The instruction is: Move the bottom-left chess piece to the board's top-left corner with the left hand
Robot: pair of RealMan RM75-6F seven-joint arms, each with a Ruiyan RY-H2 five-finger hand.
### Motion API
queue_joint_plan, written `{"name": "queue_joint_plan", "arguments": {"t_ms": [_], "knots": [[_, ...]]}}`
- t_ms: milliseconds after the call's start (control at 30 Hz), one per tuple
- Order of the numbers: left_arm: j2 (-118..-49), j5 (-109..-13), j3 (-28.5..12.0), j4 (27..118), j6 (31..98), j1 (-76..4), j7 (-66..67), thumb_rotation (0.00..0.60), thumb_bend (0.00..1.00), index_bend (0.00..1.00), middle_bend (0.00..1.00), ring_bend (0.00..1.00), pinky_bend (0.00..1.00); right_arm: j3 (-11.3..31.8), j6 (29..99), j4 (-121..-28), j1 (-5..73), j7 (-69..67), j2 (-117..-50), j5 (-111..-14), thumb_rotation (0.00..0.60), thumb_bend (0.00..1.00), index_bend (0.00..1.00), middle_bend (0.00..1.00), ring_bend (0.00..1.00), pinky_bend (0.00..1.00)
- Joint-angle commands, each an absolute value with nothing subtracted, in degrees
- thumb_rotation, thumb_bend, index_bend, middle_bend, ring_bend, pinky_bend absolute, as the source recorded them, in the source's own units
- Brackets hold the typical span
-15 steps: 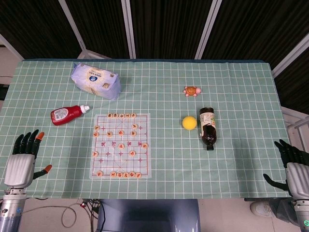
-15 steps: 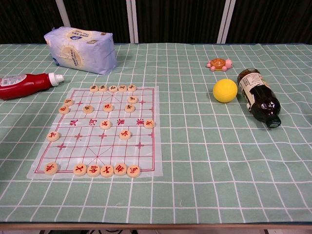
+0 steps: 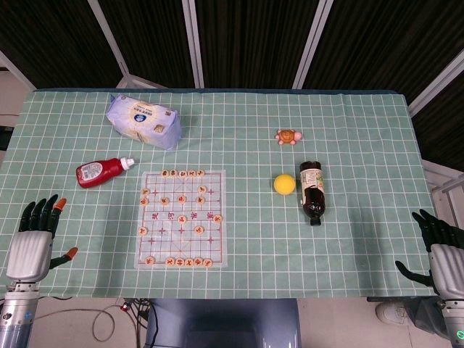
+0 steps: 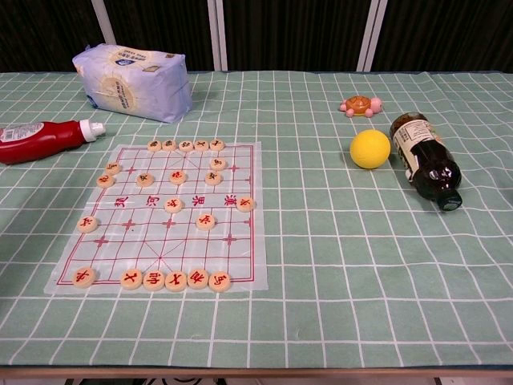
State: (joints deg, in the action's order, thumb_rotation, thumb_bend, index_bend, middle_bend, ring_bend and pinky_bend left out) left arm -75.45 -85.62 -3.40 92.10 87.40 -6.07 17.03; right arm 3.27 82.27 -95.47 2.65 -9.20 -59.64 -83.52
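The chess board [image 3: 181, 246] [image 4: 240, 277] is a clear sheet with red lines on the green checked cloth. Several round wooden pieces lie on it. The bottom-left piece [image 3: 149, 259] [image 4: 83, 277] sits at the near left corner. The board's top-left corner [image 3: 147, 175] [image 4: 123, 147] holds no piece. My left hand [image 3: 32, 239] hovers at the table's near left edge, well left of the board, fingers spread and holding nothing. My right hand [image 3: 441, 250] is at the near right edge, fingers apart and empty. Neither hand shows in the chest view.
A red ketchup bottle [image 3: 101, 172] [image 4: 44, 138] lies left of the board. A white-blue packet [image 3: 143, 121] [image 4: 132, 83] is behind it. A yellow ball [image 3: 284, 184] [image 4: 370, 148], a dark bottle [image 3: 312, 192] [image 4: 424, 161] and a toy turtle [image 3: 288, 136] [image 4: 361, 105] are to the right.
My left hand is still at the table's near left edge. Nothing has moved.
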Motion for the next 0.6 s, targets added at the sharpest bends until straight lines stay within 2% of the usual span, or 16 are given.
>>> {"name": "queue_joint_plan", "arguments": {"t_ms": [33,600], "knots": [[-75.43,-85.61,-3.37,92.16,87.41,-6.05,17.07,0.600,0.01,0.00,0.00,0.00,0.04,3.24,82.31,-95.54,2.64,-9.18,-59.63,-83.63,0.600,0.25,0.00,0.00,0.00,0.00],[-75.31,-85.90,-2.94,92.53,86.85,-6.24,17.88,0.600,0.01,0.00,0.00,0.00,0.04,3.28,82.15,-95.61,2.68,-9.34,-59.61,-83.44,0.600,0.25,0.00,0.00,0.00,0.00]]}}
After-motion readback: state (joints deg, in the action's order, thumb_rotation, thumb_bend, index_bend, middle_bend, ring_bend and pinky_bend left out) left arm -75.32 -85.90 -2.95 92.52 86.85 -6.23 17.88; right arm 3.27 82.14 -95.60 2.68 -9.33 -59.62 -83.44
